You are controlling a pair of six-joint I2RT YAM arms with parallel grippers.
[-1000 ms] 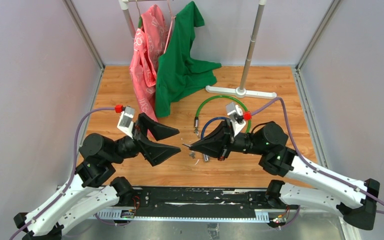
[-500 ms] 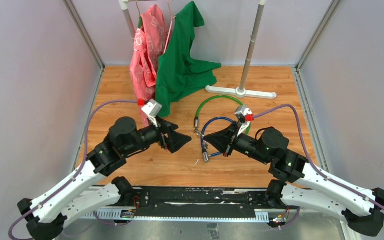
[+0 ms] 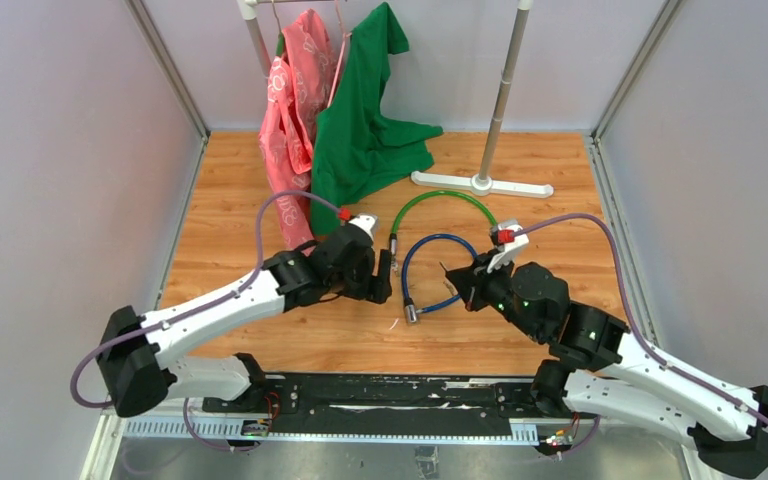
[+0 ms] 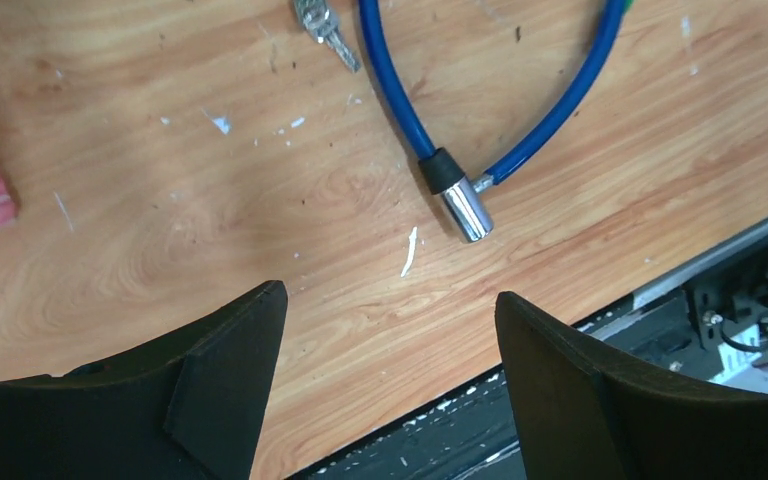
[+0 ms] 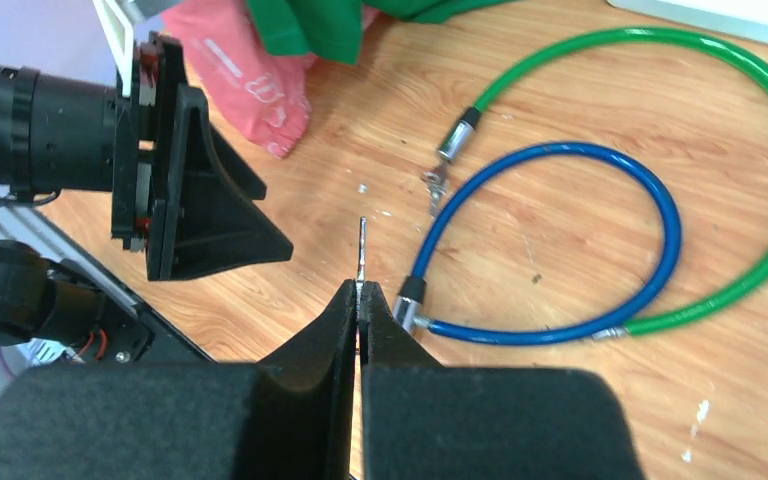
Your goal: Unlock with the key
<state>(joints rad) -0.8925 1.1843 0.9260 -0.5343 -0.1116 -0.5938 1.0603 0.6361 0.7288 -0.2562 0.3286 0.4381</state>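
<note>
A blue cable lock (image 3: 444,240) lies looped on the wooden floor, its silver barrel end (image 3: 412,313) toward me. The barrel also shows in the left wrist view (image 4: 462,207) and the right wrist view (image 5: 406,306). My right gripper (image 5: 358,292) is shut on a thin metal key (image 5: 361,245), whose blade sticks out forward, above and right of the barrel. In the top view the right gripper (image 3: 457,283) is just right of the loop. My left gripper (image 4: 390,295) is open and empty, above bare floor near the barrel, left of the loop in the top view (image 3: 385,280).
A green cable lock (image 3: 442,197) arcs behind the blue one, with loose keys (image 5: 433,185) by its end. Pink (image 3: 288,130) and green (image 3: 360,140) garments hang from a rack whose base (image 3: 480,183) stands behind. A black rail (image 3: 390,395) runs along the near edge.
My left arm has come down to the blue lock's left side, jaws still open. My right gripper has moved forward and to the right with the key, clear of the barrel.
</note>
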